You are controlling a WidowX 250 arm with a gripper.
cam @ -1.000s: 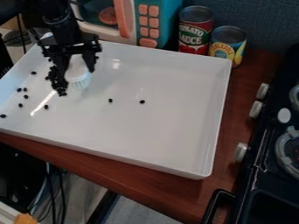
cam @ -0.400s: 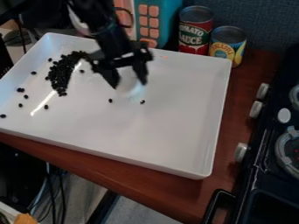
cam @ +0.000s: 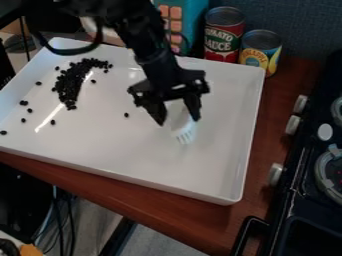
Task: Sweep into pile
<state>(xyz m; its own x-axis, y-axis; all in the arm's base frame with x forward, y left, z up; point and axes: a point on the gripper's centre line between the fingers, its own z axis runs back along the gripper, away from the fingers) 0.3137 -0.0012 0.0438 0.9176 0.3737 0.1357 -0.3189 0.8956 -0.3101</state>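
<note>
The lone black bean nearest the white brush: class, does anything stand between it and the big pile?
Nothing visible does. From the lone black bean to the big pile there is only flat tray floor. The brush, held in the gripper, is on the bean's other side.

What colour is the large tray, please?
The tray is white, best seen in the camera view.

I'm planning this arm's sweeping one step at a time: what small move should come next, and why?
Probably ease the brush leftward in the picture, nudging the lone black bean toward the pile. The gripper holds the brush to that bean's right, and the pile lies beyond it, toward the tray's upper left.
</note>
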